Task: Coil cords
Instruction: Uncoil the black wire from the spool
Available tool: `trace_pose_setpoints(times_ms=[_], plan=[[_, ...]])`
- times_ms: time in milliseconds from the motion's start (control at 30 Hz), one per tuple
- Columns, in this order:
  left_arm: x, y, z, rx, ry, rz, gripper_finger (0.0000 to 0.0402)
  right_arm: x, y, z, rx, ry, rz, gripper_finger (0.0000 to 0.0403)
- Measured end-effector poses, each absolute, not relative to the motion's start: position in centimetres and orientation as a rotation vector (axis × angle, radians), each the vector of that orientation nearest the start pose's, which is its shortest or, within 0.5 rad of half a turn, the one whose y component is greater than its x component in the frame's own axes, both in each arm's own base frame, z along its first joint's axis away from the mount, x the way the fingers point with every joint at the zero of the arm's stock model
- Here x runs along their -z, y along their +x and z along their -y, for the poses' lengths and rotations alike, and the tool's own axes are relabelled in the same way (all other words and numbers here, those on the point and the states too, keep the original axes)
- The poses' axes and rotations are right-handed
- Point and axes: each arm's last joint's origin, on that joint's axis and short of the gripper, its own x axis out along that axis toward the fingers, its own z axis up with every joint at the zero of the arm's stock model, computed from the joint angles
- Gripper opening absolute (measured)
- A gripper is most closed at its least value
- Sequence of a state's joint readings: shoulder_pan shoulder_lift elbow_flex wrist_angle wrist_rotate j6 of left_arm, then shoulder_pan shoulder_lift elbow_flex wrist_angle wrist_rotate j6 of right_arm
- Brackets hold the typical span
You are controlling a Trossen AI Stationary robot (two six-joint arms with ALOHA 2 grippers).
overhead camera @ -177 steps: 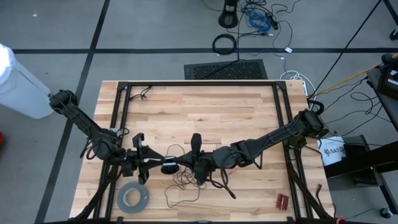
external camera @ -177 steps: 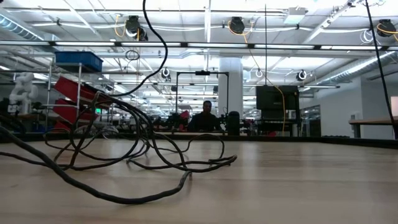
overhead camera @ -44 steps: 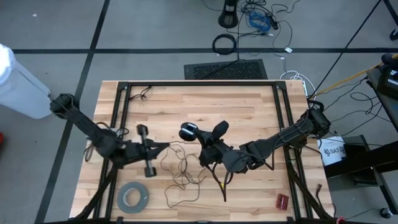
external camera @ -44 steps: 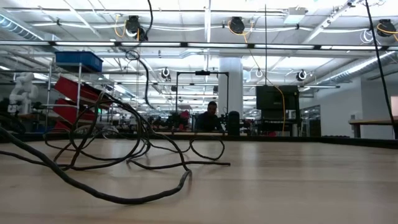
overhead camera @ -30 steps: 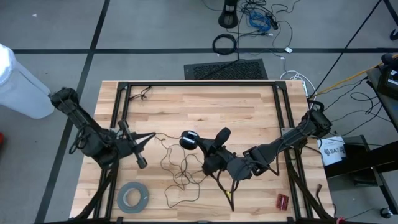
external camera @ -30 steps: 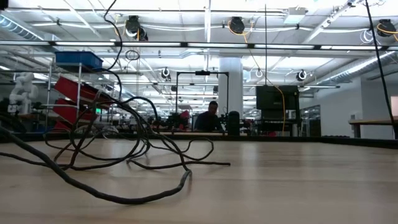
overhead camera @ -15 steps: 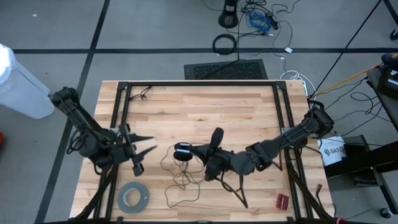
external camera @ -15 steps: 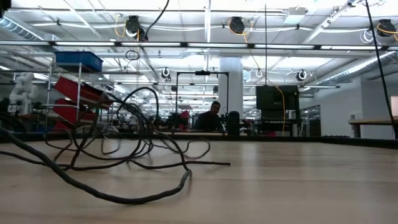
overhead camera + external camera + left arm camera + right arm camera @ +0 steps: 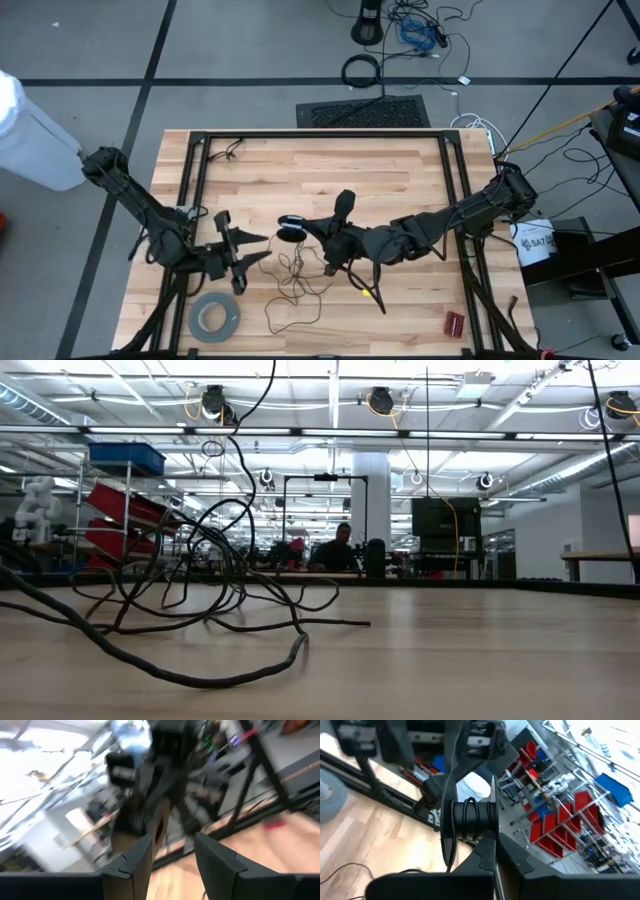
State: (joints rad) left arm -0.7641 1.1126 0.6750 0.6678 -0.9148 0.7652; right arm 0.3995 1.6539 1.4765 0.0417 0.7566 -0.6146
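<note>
Two arms over the wooden bench (image 9: 400, 175), both grippers well up over its front half.

Left side: grey tape roll (image 9: 214, 318) lies flat near the front-left corner, touching nothing. Just behind it, left gripper (image 9: 240, 255) points toward the bench middle, fingers (image 9: 132, 862) spread with a clear gap between them, nothing in it. Left wrist view is motion-blurred; only the two dark fingers and the bench read clearly.

Middle: thin dark wire (image 9: 290, 275) lies in loose tangled loops on the bench between the two grippers, with one bigger loop trailing toward the front edge. Low view shows the same wire (image 9: 200, 575) as a heap of arcs rising off the surface, one strand running up out of frame, one loose end lying flat on the wood.

Small black spool (image 9: 292, 227) sits up off the bench at the tip of the right gripper (image 9: 305, 232), well above the tangle. Right wrist view: spool (image 9: 470, 815) has several turns of wire wrapped on its core, flanges seen edge-on, right gripper pressed together on it.

Right: right arm stretches in from the bench's right edge across to the middle. Small red object (image 9: 455, 323) rests near the front-right corner, well apart from everything else.
</note>
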Motion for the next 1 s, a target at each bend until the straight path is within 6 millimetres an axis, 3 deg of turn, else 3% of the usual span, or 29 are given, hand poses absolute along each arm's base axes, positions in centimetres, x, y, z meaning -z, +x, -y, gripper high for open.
trace_pose_setpoints(times_ms=[167,400,600,733,867,1000], plan=[[-30.5,18.8,13.9,-0.393,0.527,-0.009,0.0153,-38.1,35.3,-12.7,0.466,-0.694,-0.223,0.0000],[-29.4,20.9,13.6,-0.183,0.334,0.063,0.0153,-38.2,35.2,-12.7,0.500,-0.722,-0.233,0.0000],[-26.5,24.0,12.7,-0.242,0.412,-0.036,0.0153,-38.2,35.1,-12.5,0.565,-0.769,-0.275,0.0000],[-25.7,25.5,11.9,-0.290,0.386,-0.014,0.0153,-38.1,35.1,-12.5,0.583,-0.791,-0.295,0.0000],[-25.5,26.2,11.1,-0.489,0.284,0.009,0.0153,-38.1,35.0,-12.7,0.582,-0.791,-0.293,0.0000],[-24.8,26.9,11.2,-0.407,0.224,0.029,0.0153,-38.1,35.0,-12.7,0.582,-0.789,-0.290,0.0000]])
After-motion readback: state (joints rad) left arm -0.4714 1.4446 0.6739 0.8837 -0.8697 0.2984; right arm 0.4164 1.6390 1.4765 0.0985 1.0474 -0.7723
